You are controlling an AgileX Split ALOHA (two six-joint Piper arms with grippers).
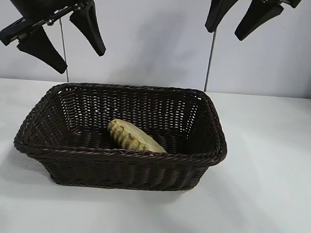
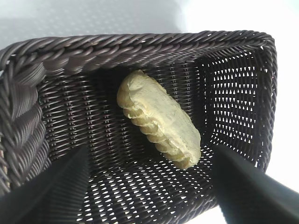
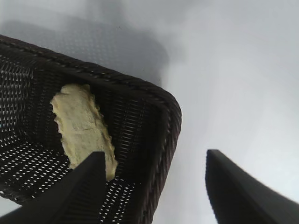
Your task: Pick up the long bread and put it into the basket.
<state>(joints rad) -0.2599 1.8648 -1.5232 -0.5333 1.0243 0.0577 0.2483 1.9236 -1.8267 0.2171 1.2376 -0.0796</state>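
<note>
Long bread (image 1: 134, 137) in basket (image 1: 116, 155), below both empty spread jaws.

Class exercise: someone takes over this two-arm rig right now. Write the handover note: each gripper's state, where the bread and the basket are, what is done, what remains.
Left gripper: open, empty, raised above the basket's left end.
Right gripper: open, empty, raised above the basket's right end.
The long bread lies on the floor of the basket, near its front wall, touched by neither gripper.
The basket stands on the white table.
Done: the bread is in the basket and released.
Left: nothing on the bread itself; probably only parking the arms.
</note>
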